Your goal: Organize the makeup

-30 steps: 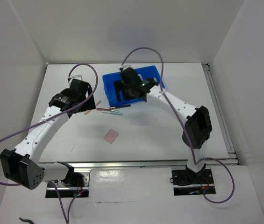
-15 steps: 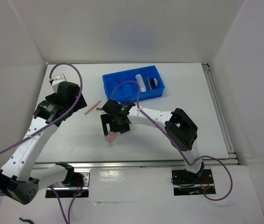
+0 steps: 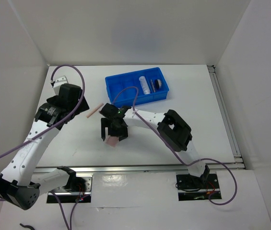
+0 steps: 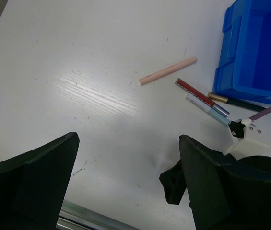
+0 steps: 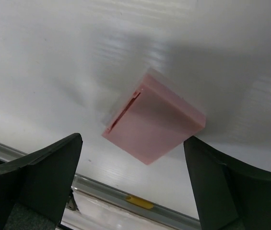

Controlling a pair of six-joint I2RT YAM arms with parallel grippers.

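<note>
Left gripper: fingers spread wide, nothing between them; held above bare table, left of all the makeup.
Pink stick: flat on the table, on a slant, alone, left of the pencils.
Pencils: red pencil and blue pencil side by side and touching; dark pencil with a gold end just beside the tray's near wall. All three outside the tray.
Pink square: flat on the table, well apart from the tray, nearer the arm bases.
Right gripper: fingers apart, straddling the pink square; right finger close to one corner, contact not clear.
Tray: blue, divided into compartments, at the far middle of the table.
Tray contents: clear-white tube in a right-hand compartment; round item in the rightmost one; a thin dark line between them, too small to name.
Hidden: from above, pencils covered by the right arm and its cable. Tray cut off at the frame edge in the left wrist view. Round item too small for its colour or lid to be made out.
</note>
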